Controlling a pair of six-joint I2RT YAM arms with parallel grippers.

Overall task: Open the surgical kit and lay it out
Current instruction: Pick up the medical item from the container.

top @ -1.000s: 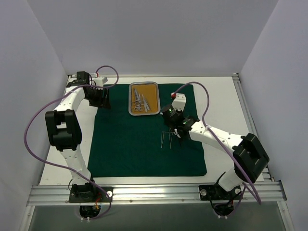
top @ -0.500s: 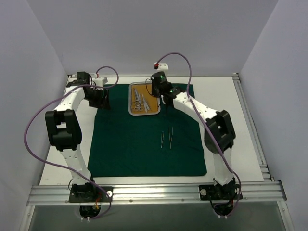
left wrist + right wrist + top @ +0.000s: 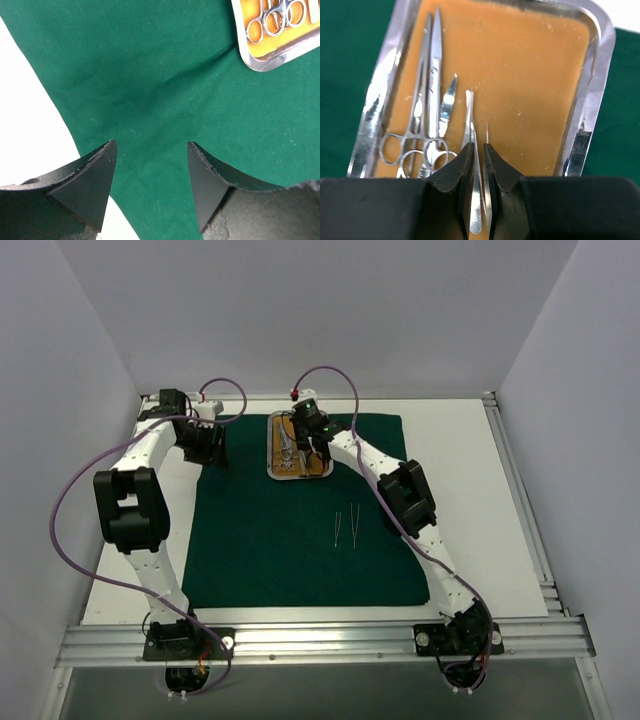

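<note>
Right tool [image 3: 477, 148] swung onto tray [image 3: 592, 100], shut above tweezers [image 3: 469, 115]; left tool [image 3: 151, 143] agape over cloth [image 3: 150, 75], white table [image 3: 30, 125].

A white table [image 3: 480, 470] stands within pale walls [image 3: 300, 310], an aluminium rail [image 3: 320, 640] fronting it.

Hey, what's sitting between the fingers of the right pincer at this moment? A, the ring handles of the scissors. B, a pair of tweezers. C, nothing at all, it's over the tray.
C: in the right wrist view the right pincer is shut and empty above the slim tweezers inside the tray, with the ring-handled instruments lying off to its side.
</note>
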